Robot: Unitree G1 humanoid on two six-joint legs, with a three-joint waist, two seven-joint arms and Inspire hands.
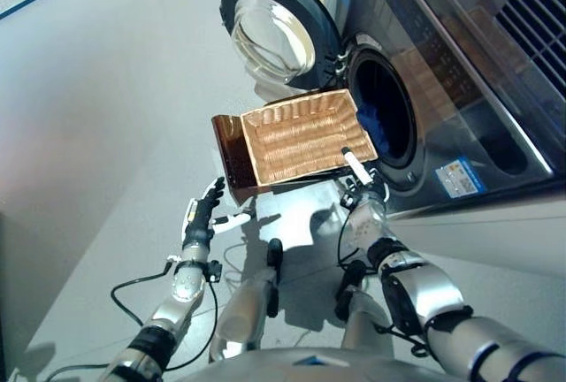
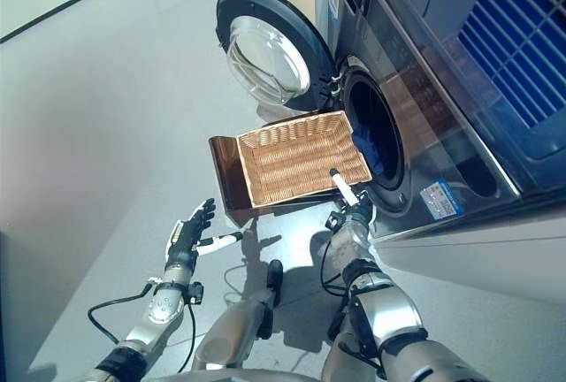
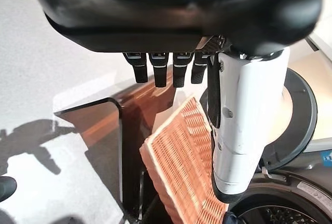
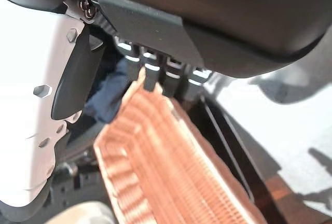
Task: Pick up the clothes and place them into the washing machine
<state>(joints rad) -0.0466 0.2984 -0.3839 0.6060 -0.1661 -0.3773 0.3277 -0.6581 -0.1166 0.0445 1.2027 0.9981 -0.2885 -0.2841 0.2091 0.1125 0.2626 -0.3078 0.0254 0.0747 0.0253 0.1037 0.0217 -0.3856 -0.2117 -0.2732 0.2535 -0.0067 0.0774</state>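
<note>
The basket [image 1: 305, 139] was orange-brown and woven, the clothes [image 1: 367, 126] dark blue, the washing machine [image 1: 442, 90] grey

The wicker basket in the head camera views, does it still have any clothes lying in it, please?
No. The wicker basket shows only bare woven bottom, while blue cloth lies inside the washing machine's drum opening.

Blue clothes in the washing machine

The crumpled dark-blue clothes [image 1: 369, 127] lie inside the washing machine [image 1: 442, 90] drum, just behind its open round door [image 1: 274, 33].

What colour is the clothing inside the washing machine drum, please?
Blue clothing, best seen in the left eye view.
</note>
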